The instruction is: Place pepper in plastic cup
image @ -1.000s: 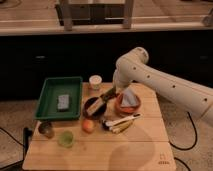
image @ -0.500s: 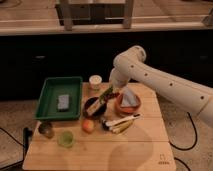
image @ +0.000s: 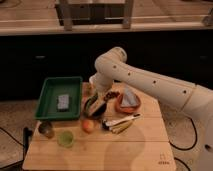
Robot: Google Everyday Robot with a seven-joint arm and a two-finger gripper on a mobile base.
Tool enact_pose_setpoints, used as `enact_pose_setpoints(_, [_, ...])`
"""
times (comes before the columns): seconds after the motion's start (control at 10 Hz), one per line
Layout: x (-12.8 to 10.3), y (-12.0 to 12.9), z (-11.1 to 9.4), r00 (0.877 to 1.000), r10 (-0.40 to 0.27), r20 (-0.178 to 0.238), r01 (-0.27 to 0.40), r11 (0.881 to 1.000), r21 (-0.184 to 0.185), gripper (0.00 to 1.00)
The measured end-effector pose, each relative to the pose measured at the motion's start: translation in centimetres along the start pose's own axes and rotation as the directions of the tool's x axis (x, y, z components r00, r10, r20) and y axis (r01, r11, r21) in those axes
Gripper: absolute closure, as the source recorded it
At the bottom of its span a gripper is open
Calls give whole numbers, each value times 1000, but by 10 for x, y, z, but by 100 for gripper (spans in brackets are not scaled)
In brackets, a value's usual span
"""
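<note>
Gripper [image: 98, 102] nudged left, closed on pepper [image: 90, 106]

End effector [image: 98, 106] by tray [image: 49, 96]: contents blurred. Arm [image: 150, 82] cut off right.

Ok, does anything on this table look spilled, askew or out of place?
Nothing stands out. The plastic cup stands upright at the front left of the table, and nothing looks spilled. The gripper is shut, raised well above the table; whether it holds the pepper I cannot tell.
</note>
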Motion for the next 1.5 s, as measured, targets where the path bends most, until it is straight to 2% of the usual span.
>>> enact_pose_setpoints(0.2, [-25,-1,8,997,-67,43,68,997,-27,98])
enact_pose_setpoints(0.5, [-54,0,22,984,-147,103,154,986,-65,98])
enact_pose_setpoints(0.6, [-68,-1,30,976,-179,127,190,979,-79,98])
enact_pose_setpoints(0.7, [-74,-2,33,972,-190,137,202,976,-82,98])
enact_pose_setpoints(0.9, [-92,1,43,959,-227,170,247,963,-111,98])
enact_pose_setpoints(1.5, [-139,9,66,926,-300,231,340,927,-158,98])
